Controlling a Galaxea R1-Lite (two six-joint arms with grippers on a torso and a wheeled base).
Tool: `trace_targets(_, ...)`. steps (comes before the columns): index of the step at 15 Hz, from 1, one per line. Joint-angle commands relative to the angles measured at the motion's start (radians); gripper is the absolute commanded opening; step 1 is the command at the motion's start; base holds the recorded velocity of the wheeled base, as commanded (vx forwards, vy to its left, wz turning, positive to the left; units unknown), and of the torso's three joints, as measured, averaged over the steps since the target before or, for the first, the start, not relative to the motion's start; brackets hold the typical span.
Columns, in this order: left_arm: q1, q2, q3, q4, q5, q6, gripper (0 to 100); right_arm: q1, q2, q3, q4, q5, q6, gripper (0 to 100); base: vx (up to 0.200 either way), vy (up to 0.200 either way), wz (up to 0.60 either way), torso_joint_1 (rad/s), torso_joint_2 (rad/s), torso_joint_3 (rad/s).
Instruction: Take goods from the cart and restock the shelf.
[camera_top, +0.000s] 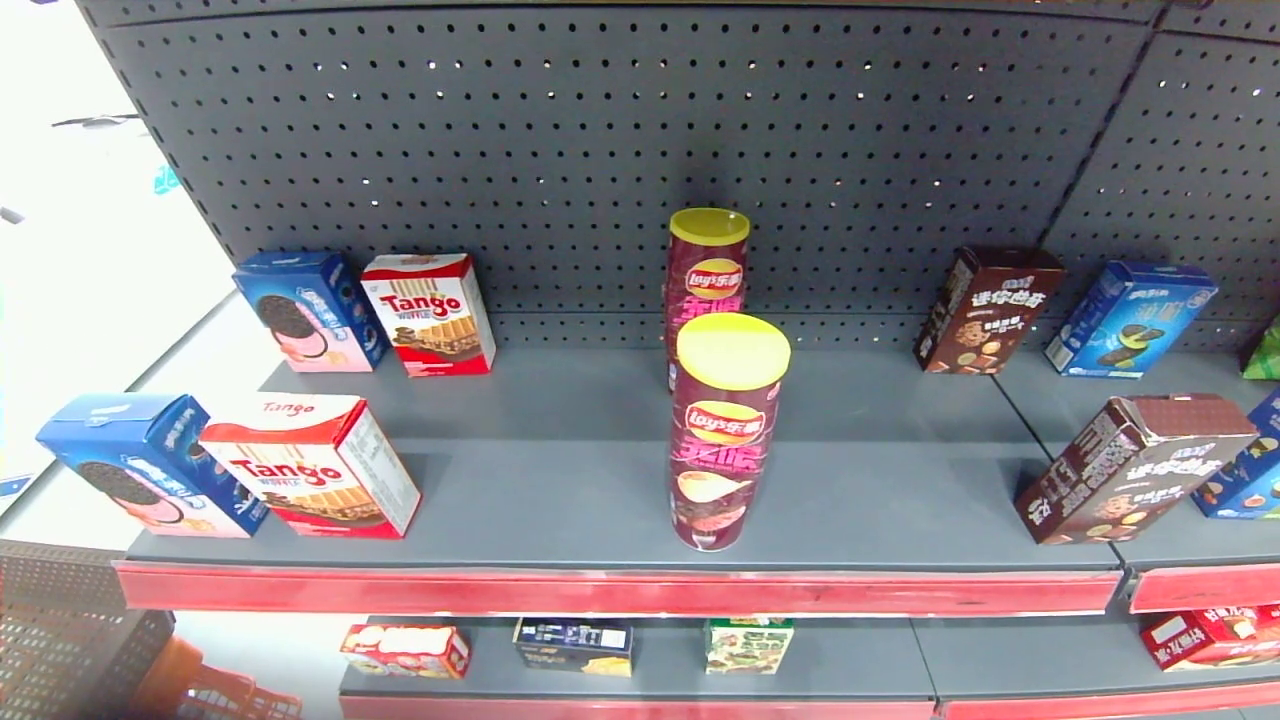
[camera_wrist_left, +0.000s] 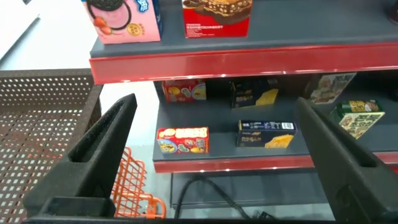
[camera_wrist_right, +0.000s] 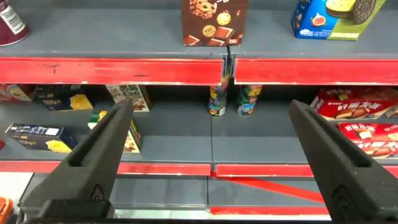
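1. Head view:
   - The shelf (camera_top: 560, 480) is a grey deck with a red front lip and a pegboard back.
   - The front chip can (camera_top: 722, 430) stands upright at centre. The rear chip can (camera_top: 706, 270) is close behind it at 12 o'clock.
   - At 9 o'clock, the blue cookie box (camera_top: 140, 465) and the red wafer box (camera_top: 315, 465) sit side by side at the front edge. A second such pair is at 10 o'clock by the back wall.
   - One brown cookie box (camera_top: 985, 310) is at 2 o'clock. A second one (camera_top: 1130, 465) is at 3 o'clock.
   - The cart (camera_top: 70, 620), dark mesh, is at 8 o'clock below shelf level. The orange basket (camera_top: 200, 690) is beside it.
2. Left wrist view:
   - The left gripper (camera_wrist_left: 216, 102) is spread wide with nothing between its fingers.
   - It faces the lower shelf (camera_wrist_left: 186, 163), which holds a yellow-red box (camera_wrist_left: 182, 139) and a dark blue box (camera_wrist_left: 266, 133).
   - The cart mesh sits next to the gripper.
3. Right wrist view:
   - The right gripper (camera_wrist_right: 211, 104) is spread wide and holds nothing.
   - It faces the shelf's red lip, with a brown box on the deck above the lip.
   - Red boxes (camera_wrist_right: 357, 102) sit on the level below the lip.
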Motion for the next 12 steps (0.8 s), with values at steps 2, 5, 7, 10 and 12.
trace_targets(2, 0.000, -0.006, 0.000, -0.001, 0.000, -0.002, 100, 0.000, 0.000, 0.000, 0.000, 0.000, 0.000, 100, 0.000, 0.000, 0.00, 0.000, 0.00, 0.000)
trace_targets(5, 0.000, -0.006, 0.002, -0.001, -0.012, 0.029, 100, 0.000, 0.000, 0.000, 0.000, 0.000, 0.000, 100, 0.000, 0.000, 0.00, 0.000, 0.00, 0.000)
trace_targets(7, 0.000, -0.006, 0.002, -0.001, -0.012, 0.030, 100, 0.000, 0.000, 0.000, 0.000, 0.000, 0.000, 100, 0.000, 0.000, 0.00, 0.000, 0.00, 0.000)
trace_targets(10, 0.000, -0.006, 0.002, -0.001, -0.005, 0.021, 100, 0.000, 0.000, 0.000, 0.000, 0.003, 0.000, 100, 0.000, 0.000, 0.00, 0.000, 0.00, 0.000)
trace_targets(12, 0.000, -0.006, 0.002, -0.001, -0.009, 0.027, 100, 0.000, 0.000, 0.000, 0.000, 0.003, 0.000, 100, 0.000, 0.000, 0.00, 0.000, 0.00, 0.000)
